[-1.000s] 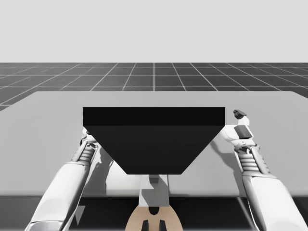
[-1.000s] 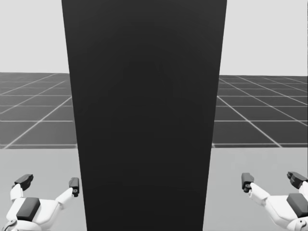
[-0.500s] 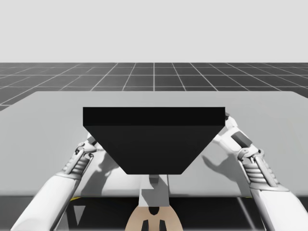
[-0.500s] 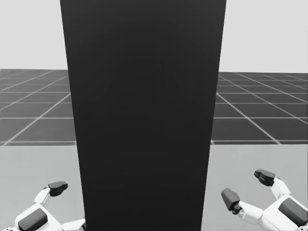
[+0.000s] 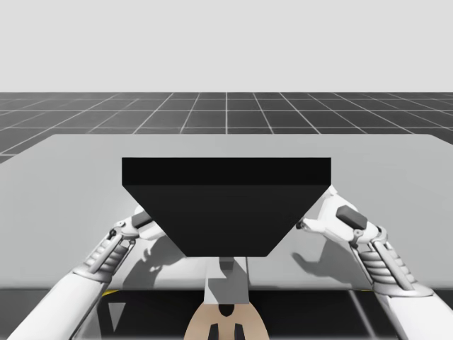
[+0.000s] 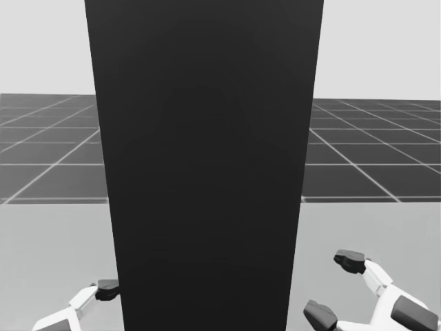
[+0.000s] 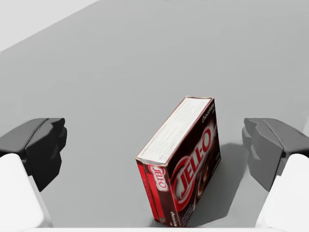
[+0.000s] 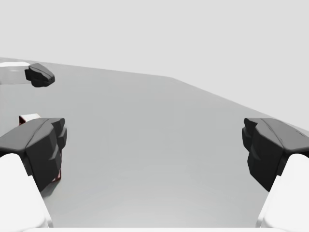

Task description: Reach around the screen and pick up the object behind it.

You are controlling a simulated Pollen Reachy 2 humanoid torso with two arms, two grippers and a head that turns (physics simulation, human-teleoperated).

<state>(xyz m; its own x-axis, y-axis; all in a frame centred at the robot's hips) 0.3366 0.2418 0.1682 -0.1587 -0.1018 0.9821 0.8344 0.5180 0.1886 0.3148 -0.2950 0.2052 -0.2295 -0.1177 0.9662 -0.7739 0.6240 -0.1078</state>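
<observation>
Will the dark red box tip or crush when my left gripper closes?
The dark red box stands on a narrow side, so a one-sided nudge would likely topple it. It looks like thin card, probably light; the open left gripper should close gently.

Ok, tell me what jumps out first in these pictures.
A tall black screen stands mid-table and blocks the middle of the head view. In the left wrist view a dark red box stands on edge on the grey table, between my left gripper's open fingers and touching neither. My right gripper, also open, is at the screen's other side.
</observation>
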